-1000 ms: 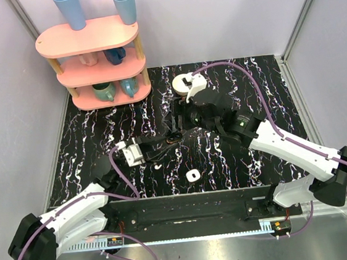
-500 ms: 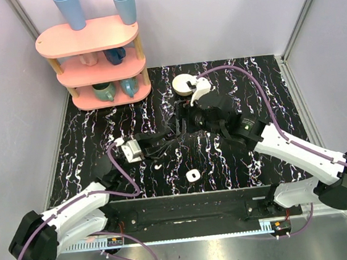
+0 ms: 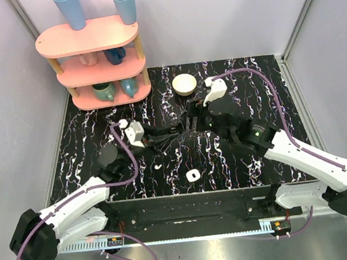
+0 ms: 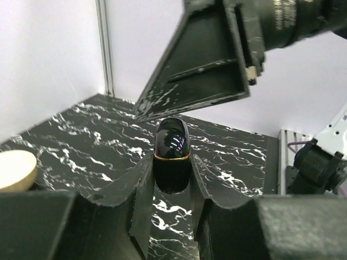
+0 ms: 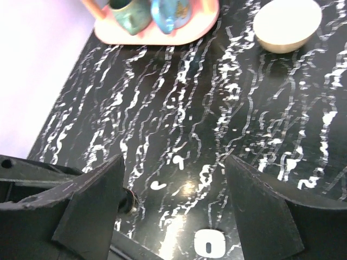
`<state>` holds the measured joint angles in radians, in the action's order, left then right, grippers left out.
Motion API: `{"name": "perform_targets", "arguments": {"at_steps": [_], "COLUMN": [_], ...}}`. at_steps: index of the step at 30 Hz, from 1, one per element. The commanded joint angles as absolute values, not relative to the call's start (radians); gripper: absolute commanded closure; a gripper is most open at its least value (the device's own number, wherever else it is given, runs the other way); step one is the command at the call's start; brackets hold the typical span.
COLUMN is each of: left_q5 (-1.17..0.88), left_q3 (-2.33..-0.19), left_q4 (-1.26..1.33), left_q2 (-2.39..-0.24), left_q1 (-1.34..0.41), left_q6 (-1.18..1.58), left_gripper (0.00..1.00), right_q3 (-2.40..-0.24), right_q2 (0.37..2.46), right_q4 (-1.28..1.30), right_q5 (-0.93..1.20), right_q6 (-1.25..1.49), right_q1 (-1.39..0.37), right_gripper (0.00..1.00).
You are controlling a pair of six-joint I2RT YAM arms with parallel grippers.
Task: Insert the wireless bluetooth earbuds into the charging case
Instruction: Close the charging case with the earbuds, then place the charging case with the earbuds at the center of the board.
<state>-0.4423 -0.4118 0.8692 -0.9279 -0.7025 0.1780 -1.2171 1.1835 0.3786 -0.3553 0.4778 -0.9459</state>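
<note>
The black marble table (image 3: 261,77) fills the floor between 3 pale walls, with an aluminium rail along its right edge; its far right quarter and the strip along its left edge are bare, open room; the near edge is taken up by the black base plate (image 3: 188,206) that carries both arms. The pink 3-tier shelf (image 3: 96,73) stands in the far left corner; 2 tall blue cups (image 3: 69,9) stand on its top tier, 2 mugs on the middle tier and 2 more on the lowest. The round bowl (image 3: 185,83) sits just right of the shelf, near the far edge; what it holds cannot be told.

Both arms reach toward mid-table and meet there; the right gripper (image 3: 192,117) has its jaws spread wide with nothing between them; the left gripper (image 3: 175,130) is clamped tight, its fingers (image 4: 142,184) pinching a glossy black capsule (image 4: 172,146) with a gold band, right under a right finger.

The charging case (image 3: 192,176) lies flat near the base plate, between the arms; whether it is open cannot be told. 1 earbud (image 3: 157,167) lies on the table left of the case, apart from it; a second white comma (image 5: 178,161) just beyond it may be the other earbud or a streak.
</note>
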Motion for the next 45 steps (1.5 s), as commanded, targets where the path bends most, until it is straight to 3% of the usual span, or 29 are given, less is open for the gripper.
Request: {"name": "perform_targets", "arguments": {"at_steps": [1, 9, 20, 33, 45], "left_q5": [-0.406, -0.468, -0.414, -0.275, -0.229], "left_q3": [-0.551, -0.601, -0.66, -0.752, -0.81], "left_q4": [0.668, 0.678, 0.911, 0.983, 0.943], "left_q2": [-0.998, -1.227, -1.56, -1.867, -1.971], "left_q1": [-0.695, -0.673, -0.676, -0.695, -0.698], "left_q6": [0.354, 0.607, 0.909, 1.029, 1.04], "left_gripper": [1.0, 1.0, 1.0, 1.0, 0.9], "right_q3": [-1.192, -1.03, -0.924, -0.896, -0.905], "right_q2": [1.12, 0.98, 0.887, 0.848, 0.859], "right_q4": [0.356, 0.345, 0.382, 0.394, 0.402], "right_q5": [-0.56, -0.696, -0.68, -0.658, -0.649], "right_q6": [0.434, 0.546, 0.569, 0.542, 0.548], "right_q1": [-0.937, -0.882, -0.848, -0.841, -0.833], "right_gripper": [0.18, 0.18, 0.17, 0.16, 0.15]}}
